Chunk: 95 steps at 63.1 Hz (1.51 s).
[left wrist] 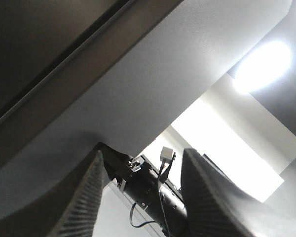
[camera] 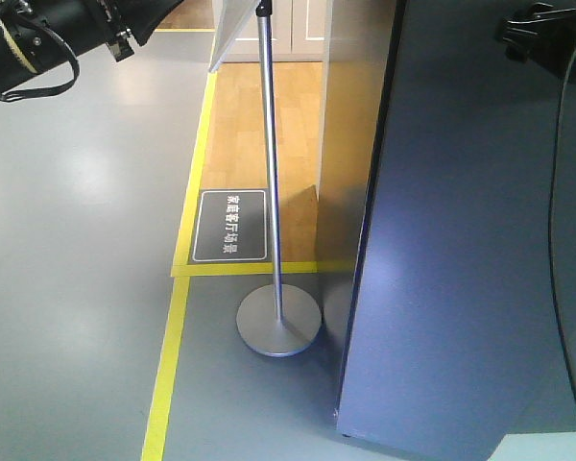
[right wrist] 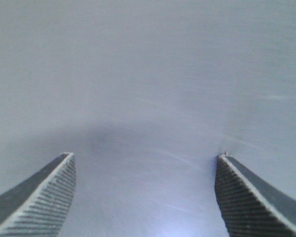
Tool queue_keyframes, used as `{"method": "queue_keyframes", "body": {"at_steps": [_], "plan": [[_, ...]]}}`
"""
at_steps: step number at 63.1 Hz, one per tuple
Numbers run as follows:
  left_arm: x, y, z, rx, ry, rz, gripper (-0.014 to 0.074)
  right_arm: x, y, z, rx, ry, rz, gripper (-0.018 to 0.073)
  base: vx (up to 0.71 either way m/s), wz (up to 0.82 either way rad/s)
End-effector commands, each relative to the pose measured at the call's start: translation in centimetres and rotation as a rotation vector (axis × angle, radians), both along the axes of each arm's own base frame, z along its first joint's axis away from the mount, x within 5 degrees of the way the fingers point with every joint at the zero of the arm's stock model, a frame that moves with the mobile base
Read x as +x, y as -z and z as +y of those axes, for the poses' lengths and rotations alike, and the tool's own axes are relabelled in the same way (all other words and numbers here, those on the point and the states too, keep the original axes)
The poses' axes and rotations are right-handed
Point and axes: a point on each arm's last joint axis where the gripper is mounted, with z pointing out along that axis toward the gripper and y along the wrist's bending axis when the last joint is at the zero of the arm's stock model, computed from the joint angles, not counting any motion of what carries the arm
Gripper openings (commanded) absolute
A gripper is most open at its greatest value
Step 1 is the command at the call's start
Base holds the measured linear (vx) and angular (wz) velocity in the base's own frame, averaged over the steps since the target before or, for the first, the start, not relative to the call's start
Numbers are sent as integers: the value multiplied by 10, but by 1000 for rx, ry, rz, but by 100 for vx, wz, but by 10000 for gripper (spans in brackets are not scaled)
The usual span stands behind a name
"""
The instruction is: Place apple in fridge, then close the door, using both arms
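Fridge [camera: 461, 240]: tall dark grey appliance with a flat matte outer face, standing on the floor at the right of the front view. The door stands ajar. This face is the door.

Right hand [right wrist: 145, 155]: ribbed fingers spread wide apart, nothing between them, facing a plain grey surface close ahead.

Right arm [camera: 547, 24]: black, at the top right, over the fridge face.

Left hand [left wrist: 142, 153]: ribbed fingers apart and empty, tilted up beneath a pale grey slab.

Left arm [camera: 38, 38]: black, cabled, top left, well apart from the fridge.

Sign stand [camera: 278, 324]: silver pole on a round base, just beside the fridge.

Floor placard [camera: 230, 226]: dark rectangle with white characters.

Yellow floor tape [camera: 168, 365]: edging the grey floor.
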Motion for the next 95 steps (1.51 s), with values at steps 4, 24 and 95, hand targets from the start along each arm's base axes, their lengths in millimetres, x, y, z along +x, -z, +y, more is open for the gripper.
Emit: {"method": "queue_keyframes", "body": {"at_steps": [4, 24, 95], "plan": [[-16, -34, 3, -76, 11, -84, 359, 2, -32, -4, -69, 18, -92, 568, 0, 0], [-16, -34, 3, -74, 12, -84, 359, 30, -32, 0, -128, -31, -95, 568, 0, 0], [-34, -37, -3, -48, 181, -170, 218, -109, -140, 50, -256, -672, -158, 15, 0, 0]]}}
